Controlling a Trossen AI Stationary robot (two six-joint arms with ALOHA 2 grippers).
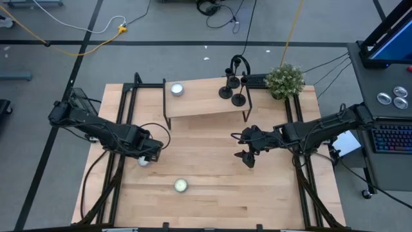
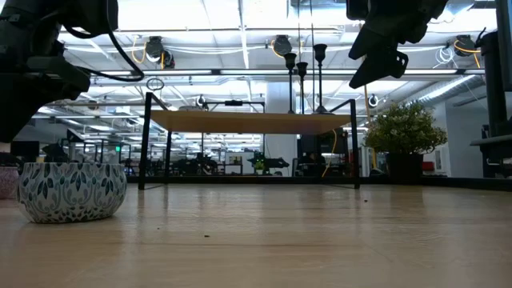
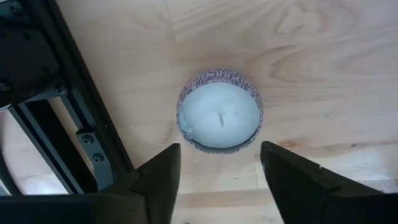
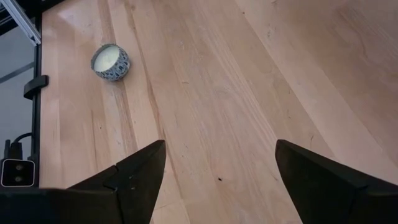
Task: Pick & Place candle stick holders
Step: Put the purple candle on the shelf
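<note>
Three black candle stick holders (image 1: 232, 86) stand clustered on the raised wooden shelf (image 1: 199, 103), toward its right end, at about 12 o'clock from table centre. In the low view their stems rise above the shelf top. None is held.

Left gripper (image 1: 145, 158) hangs at 9 o'clock of table centre. In its wrist view the jaws are apart, above a candle in a patterned cup (image 3: 219, 118), not touching it.

Right gripper (image 1: 248, 158) hovers above bare table (image 4: 249, 93) at about 3 o'clock, jaws spread wide, nothing between them. The holders lie at 12 o'clock from it, well apart. A blue-patterned candle (image 4: 111, 61) shows far off in its wrist view.

Another candle sits on the shelf's left end (image 1: 176, 89). Small plant (image 1: 284, 79) just beside the holders, at their 3 o'clock.

Judgement: no holder picked yet; neither arm is approaching one. Next move for the right arm: rise to shelf height, reach toward 12 o'clock, close on one thin stem without toppling its neighbours.
</note>
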